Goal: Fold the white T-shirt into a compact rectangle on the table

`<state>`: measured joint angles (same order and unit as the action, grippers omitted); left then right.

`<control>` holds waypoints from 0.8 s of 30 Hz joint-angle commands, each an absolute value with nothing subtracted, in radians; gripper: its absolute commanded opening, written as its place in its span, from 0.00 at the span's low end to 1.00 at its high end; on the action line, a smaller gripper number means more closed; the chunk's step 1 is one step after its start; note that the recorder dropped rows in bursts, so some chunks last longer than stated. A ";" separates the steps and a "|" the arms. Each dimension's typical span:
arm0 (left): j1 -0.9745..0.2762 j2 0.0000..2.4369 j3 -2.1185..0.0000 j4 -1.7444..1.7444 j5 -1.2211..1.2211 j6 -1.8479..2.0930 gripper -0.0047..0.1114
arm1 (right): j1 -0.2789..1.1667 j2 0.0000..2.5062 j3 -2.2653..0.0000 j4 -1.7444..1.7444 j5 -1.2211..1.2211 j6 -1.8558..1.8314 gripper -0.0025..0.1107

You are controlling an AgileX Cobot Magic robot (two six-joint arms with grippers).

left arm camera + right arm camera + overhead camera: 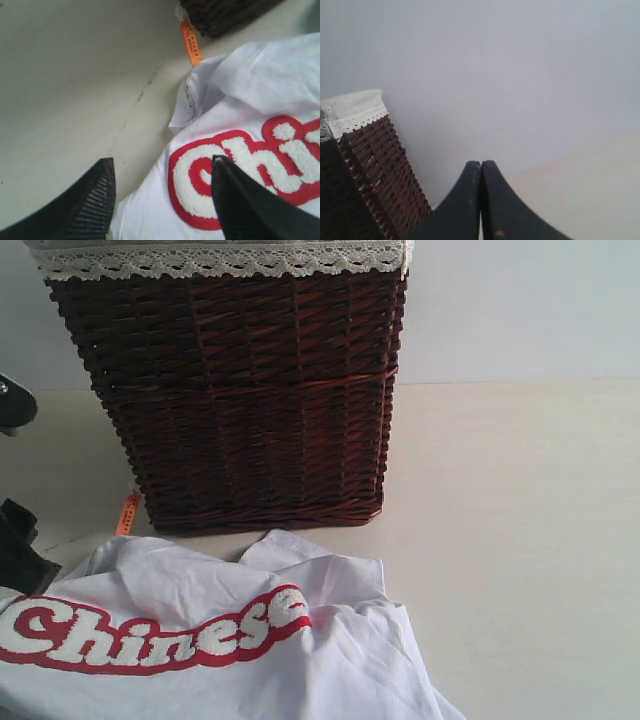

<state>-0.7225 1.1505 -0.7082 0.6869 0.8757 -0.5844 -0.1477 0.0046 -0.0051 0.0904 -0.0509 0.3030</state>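
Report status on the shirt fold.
Left gripper open at edge of white red-lettered cotton T-shirt; right gripper shut, empty. Shirt crumpled, unfolded. Brown wicker basket close behind.

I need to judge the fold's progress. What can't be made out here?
- T-shirt: lower part cut off by the exterior view's bottom edge.
- Basket: inside hidden by its own wall, all views.
- Orange tag: print too small, left wrist view.
- Left gripper: contact with the T-shirt unclear, left wrist view; its jaws cover the cloth.
- Right gripper: absent from the exterior view, seen only in the right wrist view.

Lab-like tabletop setup, cream table (520, 540), plain pale wall (520, 310), lace-lined wicker basket (240, 400)
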 commanded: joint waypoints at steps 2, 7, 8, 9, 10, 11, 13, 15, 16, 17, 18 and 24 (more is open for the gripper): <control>-0.695 1.147 -0.715 0.627 0.787 -0.603 0.51 | -0.152 0.000 -0.127 0.129 0.085 0.321 0.04; -0.695 1.149 -0.730 0.547 0.769 -0.556 0.51 | -0.152 0.159 -0.399 0.352 0.283 0.055 0.15; -0.688 1.154 -0.739 0.468 0.750 -0.485 0.51 | -0.152 0.206 -0.453 0.471 0.342 -0.081 0.17; -0.670 1.172 -0.747 0.363 0.735 -0.380 0.51 | -0.152 0.262 -0.504 0.589 0.417 -0.244 0.20; -0.642 1.195 -0.754 0.254 0.728 -0.273 0.51 | -0.152 0.321 -0.558 0.717 0.489 -0.372 0.23; -0.600 1.224 -0.761 0.229 0.726 -0.223 0.52 | -0.152 0.387 -0.600 0.802 0.570 -0.475 0.27; -0.469 1.294 -0.779 0.216 0.730 -0.219 0.52 | -0.152 0.488 -0.662 0.890 0.731 -0.578 0.35; -0.374 1.339 -0.792 0.159 0.715 -0.178 0.52 | -0.152 0.540 -0.679 0.899 0.789 -0.600 0.39; -0.333 1.356 -0.798 0.115 0.697 -0.137 0.52 | -0.152 0.549 -0.681 0.901 0.799 -0.607 0.40; -0.298 1.378 -0.806 0.035 0.678 -0.054 0.52 | -0.152 0.563 -0.681 0.901 0.810 -0.609 0.40; -0.268 1.401 -0.814 -0.056 0.661 0.052 0.52 | -0.152 0.568 -0.681 0.901 0.821 -0.619 0.41; -0.152 1.584 -0.875 -0.336 0.618 0.451 0.52 | -0.152 0.561 -0.681 0.901 0.859 -0.634 0.41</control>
